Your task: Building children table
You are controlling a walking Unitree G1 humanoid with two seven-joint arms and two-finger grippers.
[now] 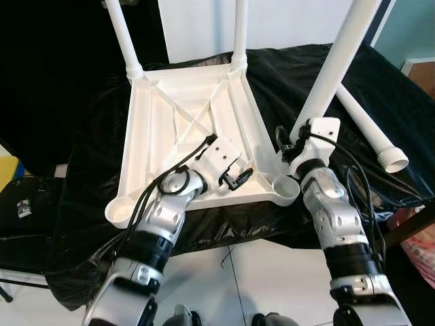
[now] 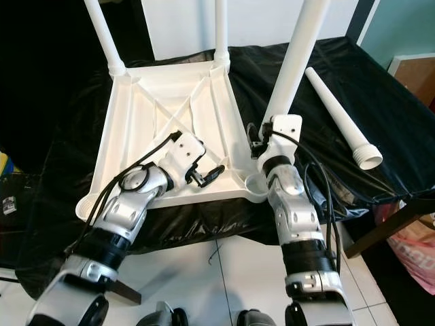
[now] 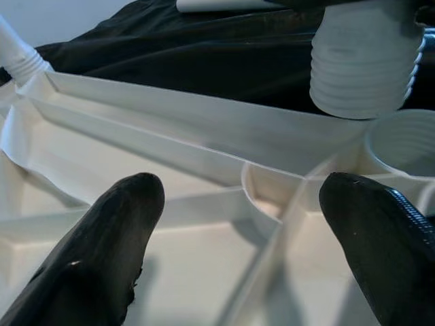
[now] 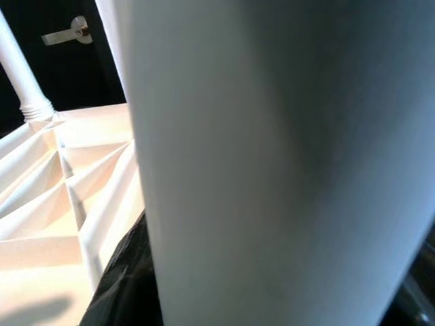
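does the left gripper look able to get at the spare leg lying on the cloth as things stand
Probably not. The spare leg lies on the far right, beyond the right gripper and the leg it holds. The left gripper sits open over the tabletop, so it would have to cross both.

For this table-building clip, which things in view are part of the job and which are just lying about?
Part of the job:
- upturned white tabletop
- held leg in the right hand
- spare leg on the black cloth
- left hand

Lying about:
- black bag
- pink bag
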